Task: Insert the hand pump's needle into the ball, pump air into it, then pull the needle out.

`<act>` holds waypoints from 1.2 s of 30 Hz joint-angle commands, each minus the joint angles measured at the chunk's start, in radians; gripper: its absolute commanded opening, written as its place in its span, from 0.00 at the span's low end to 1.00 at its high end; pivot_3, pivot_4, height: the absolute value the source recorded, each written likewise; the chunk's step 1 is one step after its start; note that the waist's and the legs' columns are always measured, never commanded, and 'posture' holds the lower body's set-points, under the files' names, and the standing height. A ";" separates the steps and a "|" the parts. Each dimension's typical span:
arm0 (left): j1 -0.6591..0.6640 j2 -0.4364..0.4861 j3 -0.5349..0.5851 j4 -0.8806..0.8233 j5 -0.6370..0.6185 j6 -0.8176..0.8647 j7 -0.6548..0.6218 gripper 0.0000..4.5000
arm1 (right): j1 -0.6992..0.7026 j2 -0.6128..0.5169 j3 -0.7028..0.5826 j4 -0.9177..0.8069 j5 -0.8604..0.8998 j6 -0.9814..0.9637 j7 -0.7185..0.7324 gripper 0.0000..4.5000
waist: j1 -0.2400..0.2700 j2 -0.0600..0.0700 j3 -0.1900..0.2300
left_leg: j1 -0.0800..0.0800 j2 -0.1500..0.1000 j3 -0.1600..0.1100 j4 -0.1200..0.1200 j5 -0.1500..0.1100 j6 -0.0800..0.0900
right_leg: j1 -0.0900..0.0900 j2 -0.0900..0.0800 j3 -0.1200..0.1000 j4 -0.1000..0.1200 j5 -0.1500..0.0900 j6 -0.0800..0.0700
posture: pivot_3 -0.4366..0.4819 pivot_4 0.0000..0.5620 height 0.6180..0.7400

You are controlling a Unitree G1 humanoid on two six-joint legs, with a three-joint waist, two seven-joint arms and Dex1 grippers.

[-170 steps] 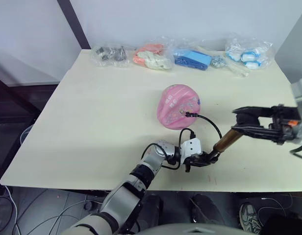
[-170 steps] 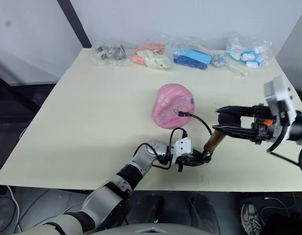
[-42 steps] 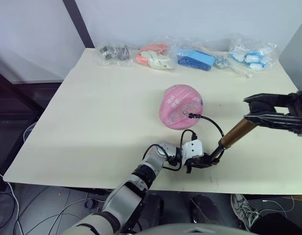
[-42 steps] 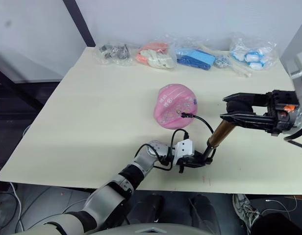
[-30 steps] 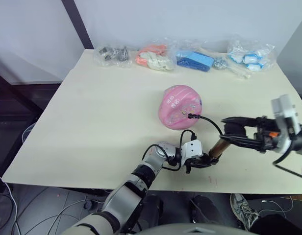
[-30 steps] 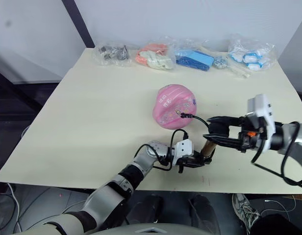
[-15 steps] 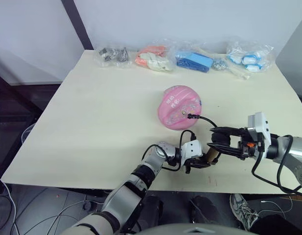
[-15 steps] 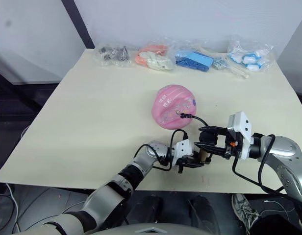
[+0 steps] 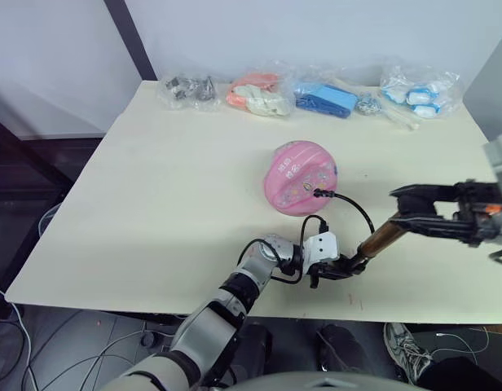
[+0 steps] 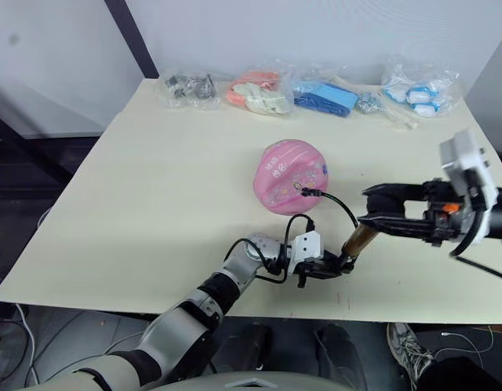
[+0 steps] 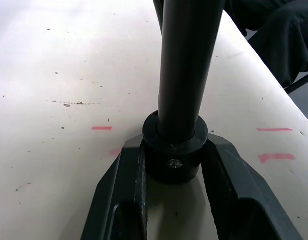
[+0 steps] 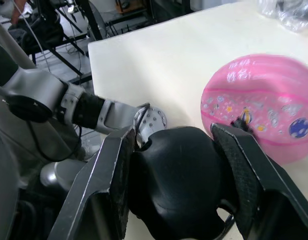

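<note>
The pink ball (image 9: 301, 175) sits mid-table, a little saggy. The needle's black fitting (image 9: 316, 193) is pressed against the ball's near side, and the pin itself is hidden. A thin black hose (image 9: 357, 210) curves from it down to the hand pump (image 9: 380, 239), whose gold-bronze barrel slants up to the right. My left gripper (image 9: 342, 266) is shut on the pump's black bottom cap (image 11: 175, 150), holding it against the table. My right gripper (image 9: 403, 208) is shut on the black handle (image 12: 179, 185) at the pump's upper end.
Several plastic bags of small items lie along the far edge: dark parts (image 9: 186, 88), orange and white pieces (image 9: 257, 94), blue pieces (image 9: 324, 98), white and blue pieces (image 9: 418, 85). The table's near edge (image 9: 194, 305) runs just below my left gripper.
My right gripper has drawn the handle up and to the right, away from my left gripper, after pressing it down close to it. The bronze barrel shows again. The ball stays put.
</note>
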 commanded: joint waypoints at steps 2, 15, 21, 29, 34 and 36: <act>0.021 0.018 -0.014 0.060 0.032 0.027 0.004 0.23 | -0.052 -0.055 -0.115 0.029 0.100 0.066 0.006 0.43 | 0.000 0.000 0.000 | 0.000 0.000 0.000 0.000 0.000 0.000 | 0.000 0.000 0.000 0.000 0.000 0.000 | 0.48 0.27 0.97; 0.016 0.014 -0.019 0.067 0.036 0.024 0.001 0.23 | 0.050 0.110 0.078 -0.029 -0.089 -0.049 -0.024 0.43 | 0.000 -0.002 -0.001 | 0.002 0.000 0.000 0.000 0.000 0.000 | 0.002 0.000 0.000 0.000 0.000 0.000 | 0.48 0.27 0.97; 0.015 0.017 -0.016 0.063 0.036 0.026 0.005 0.23 | 0.115 0.223 0.226 -0.019 -0.256 -0.177 -0.036 0.43 | -0.001 -0.003 -0.002 | 0.003 0.000 0.000 0.000 0.000 0.000 | 0.002 0.000 0.000 0.000 0.000 0.000 | 0.48 0.27 0.97; 0.018 0.024 -0.015 0.057 0.034 0.028 0.002 0.23 | 0.192 0.350 0.430 0.075 -0.519 -0.382 -0.060 0.43 | -0.004 -0.007 -0.005 | 0.004 0.001 0.000 0.000 0.000 0.000 | 0.002 0.001 0.000 0.001 0.000 0.000 | 0.48 0.27 0.97; 0.016 0.024 -0.014 0.058 0.034 0.029 0.002 0.23 | 0.196 0.404 0.462 0.132 -0.597 -0.471 -0.075 0.43 | -0.006 -0.008 -0.008 | 0.006 0.001 0.000 0.000 0.000 0.000 | 0.005 0.002 0.001 0.001 0.000 0.001 | 0.48 0.27 0.97; 0.018 0.026 -0.014 0.055 0.034 0.030 0.001 0.23 | 0.190 0.403 0.437 0.117 -0.567 -0.460 -0.076 0.43 | -0.006 -0.009 -0.009 | 0.007 0.001 0.000 0.000 0.000 0.000 | 0.005 0.002 0.001 0.000 0.000 0.001 | 0.48 0.27 0.97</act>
